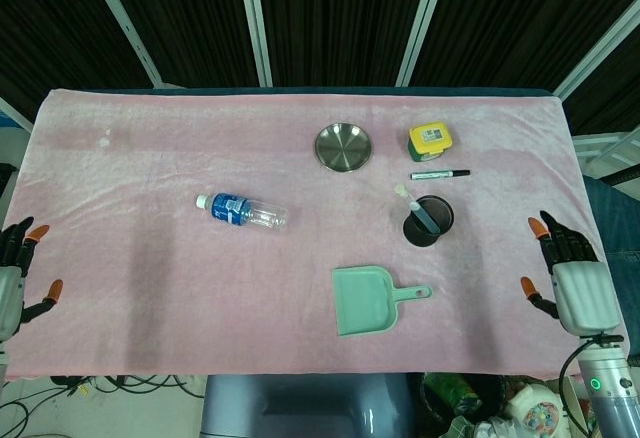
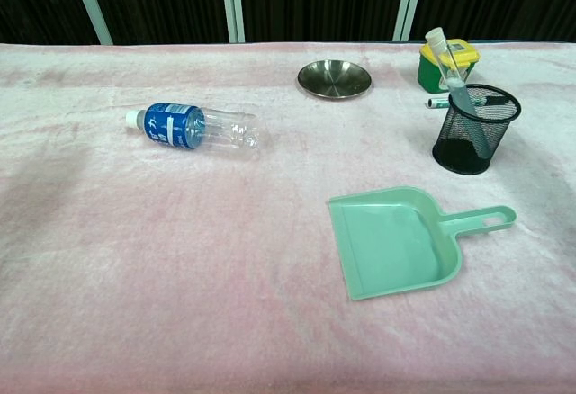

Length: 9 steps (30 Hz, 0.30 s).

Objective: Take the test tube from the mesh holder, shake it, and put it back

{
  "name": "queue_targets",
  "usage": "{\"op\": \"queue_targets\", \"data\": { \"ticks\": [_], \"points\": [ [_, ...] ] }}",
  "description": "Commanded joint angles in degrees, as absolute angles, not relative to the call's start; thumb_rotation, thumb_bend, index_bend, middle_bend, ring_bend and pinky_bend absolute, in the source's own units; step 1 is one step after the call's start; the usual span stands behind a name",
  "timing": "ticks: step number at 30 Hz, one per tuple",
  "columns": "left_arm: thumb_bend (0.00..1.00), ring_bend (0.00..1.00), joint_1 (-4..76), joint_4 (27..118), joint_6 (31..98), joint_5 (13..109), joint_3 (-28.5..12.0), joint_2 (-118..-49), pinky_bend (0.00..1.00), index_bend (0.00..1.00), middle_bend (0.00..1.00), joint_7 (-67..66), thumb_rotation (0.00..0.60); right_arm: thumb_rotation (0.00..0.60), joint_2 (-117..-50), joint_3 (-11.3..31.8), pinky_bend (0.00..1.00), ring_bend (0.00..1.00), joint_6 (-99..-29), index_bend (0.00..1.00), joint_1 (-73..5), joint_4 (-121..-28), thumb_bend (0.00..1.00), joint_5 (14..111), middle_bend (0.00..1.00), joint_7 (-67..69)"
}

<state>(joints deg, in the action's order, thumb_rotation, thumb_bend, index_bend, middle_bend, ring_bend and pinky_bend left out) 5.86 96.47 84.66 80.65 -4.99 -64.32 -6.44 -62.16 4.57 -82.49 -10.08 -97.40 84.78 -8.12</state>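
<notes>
1. We see our right hand point(image 1: 572, 283) at the lower right of the head view, over the right side of the tabletop point(image 1: 150, 288), its fingers point(image 1: 541, 226) spread wide and holding nothing; the chest view does not show it.
2. Our left hand point(image 1: 12, 283) sits at the lower left edge of the same view, over the tabletop's left edge, fingers apart and empty.
3. The test tube point(image 2: 452, 84) stands tilted in the mesh holder point(image 2: 474, 130), its capped top leaning toward the upper left above the rim; both sit right of centre.
4. Wide open cloth lies between the holder and each hand, and along the whole lower left of the frame.
5. Near the holder: a marker point(image 1: 438, 174) lying just above it, a yellow-lidded green box point(image 1: 430, 142) above that, a steel dish point(image 1: 343, 146) to the upper left, and a green dustpan point(image 2: 405, 240) below, handle pointing right.
6. A water bottle point(image 2: 192, 127) lies on its side left of centre, well apart from the rest.
7. The tabletop wears a pink cloth; dark curtains with pale frame bars stand behind.
</notes>
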Motion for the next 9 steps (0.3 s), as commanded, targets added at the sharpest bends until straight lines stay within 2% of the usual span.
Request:
{"op": "queue_targets", "data": {
  "ticks": [1, 9],
  "points": [
    [0.34, 0.0, 5.9, 96.3, 84.8, 81.5, -4.8, -63.9, 0.0, 0.11, 0.02, -5.8, 0.6, 0.6, -65.1, 2.4, 0.15, 0.12, -84.7, 0.06, -8.0, -93.1, 0.23, 86.9, 0.03, -11.7],
    [0.34, 0.0, 5.7, 96.0, 85.1, 82.1, -4.4, -63.8, 0.0, 0.11, 0.02, -5.6, 0.6, 0.6, -70.0, 1.6, 0.15, 0.12, -86.9, 0.06, -6.2, -86.3, 0.23, 87.5, 0.03, -11.9]
  ]
}}
